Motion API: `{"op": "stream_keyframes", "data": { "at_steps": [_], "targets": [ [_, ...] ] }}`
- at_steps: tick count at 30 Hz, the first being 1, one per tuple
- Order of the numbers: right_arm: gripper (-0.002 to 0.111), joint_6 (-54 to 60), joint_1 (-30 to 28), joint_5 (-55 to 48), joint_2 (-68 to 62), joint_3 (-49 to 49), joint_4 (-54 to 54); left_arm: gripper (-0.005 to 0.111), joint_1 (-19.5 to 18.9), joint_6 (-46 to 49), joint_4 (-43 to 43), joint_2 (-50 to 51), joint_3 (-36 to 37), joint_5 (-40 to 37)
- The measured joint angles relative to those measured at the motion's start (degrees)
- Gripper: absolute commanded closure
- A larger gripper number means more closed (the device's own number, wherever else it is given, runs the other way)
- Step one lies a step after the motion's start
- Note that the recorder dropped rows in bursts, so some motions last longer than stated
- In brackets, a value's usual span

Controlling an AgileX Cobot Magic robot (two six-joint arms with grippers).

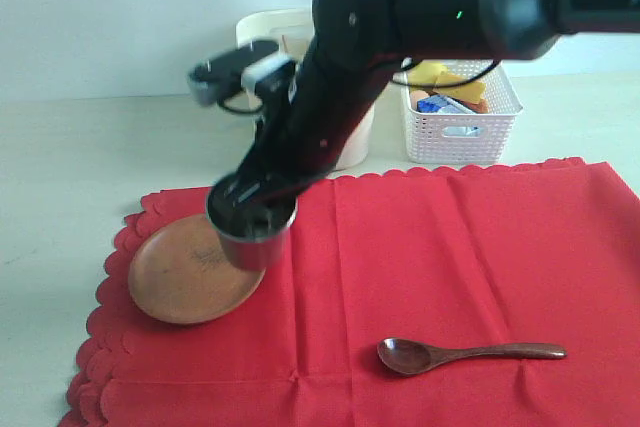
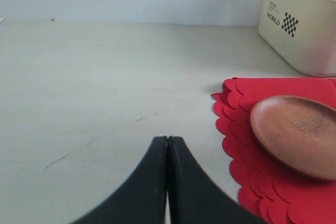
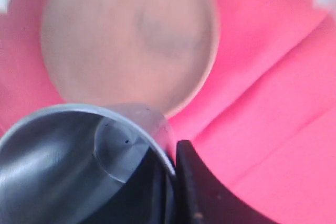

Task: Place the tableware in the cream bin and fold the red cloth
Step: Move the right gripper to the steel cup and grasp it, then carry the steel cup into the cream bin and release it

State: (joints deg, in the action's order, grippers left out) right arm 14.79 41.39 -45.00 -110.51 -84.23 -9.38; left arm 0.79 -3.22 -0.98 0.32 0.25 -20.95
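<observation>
Here the shiny steel cup [image 1: 252, 245] is gripped at its rim by the right gripper [image 3: 173, 163]. One dark finger lies outside the wall and the other apparently inside, with the jaws closed on the thin metal. The cup is upright and overlaps the right edge of the brown round plate [image 1: 190, 275] in the exterior view. Its base touches neither plate nor cloth.

The plate lies on the left part of the red cloth [image 1: 450, 247], which is spread flat on the table [image 1: 60, 167] with its scalloped border showing along the left and far edges. The dark wooden spoon [image 1: 465, 353] lies on the cloth's near side, well apart from the plate, its bowl end pointing left.

Behind the cloth stands the cream bin [image 1: 268, 25], largely masked by the right arm. Just beside it on the right is the white lattice basket [image 1: 465, 137], which holds packaged items.

The left gripper [image 2: 168, 182], seen only in its wrist view, has its fingers pressed together and holds nothing, above bare table near the cloth's corner.
</observation>
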Motion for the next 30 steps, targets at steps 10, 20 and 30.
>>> {"op": "stream_keyframes", "data": {
  "at_steps": [10, 20, 30],
  "targets": [
    [0.108, -7.0, -9.2, 4.0, 0.8, -23.1, 9.9, 0.107, 0.0, 0.0, 0.0, 0.0, 0.0, 0.0],
    [0.108, 2.3, -20.0, 9.6, -15.5, -34.0, -1.9, 0.107, 0.0, 0.0, 0.0, 0.0, 0.0, 0.0],
    [0.063, 6.9, -21.3, 10.2, -29.1, -41.5, -7.0, 0.107, 0.0, 0.0, 0.0, 0.0, 0.0, 0.0]
  ]
}}
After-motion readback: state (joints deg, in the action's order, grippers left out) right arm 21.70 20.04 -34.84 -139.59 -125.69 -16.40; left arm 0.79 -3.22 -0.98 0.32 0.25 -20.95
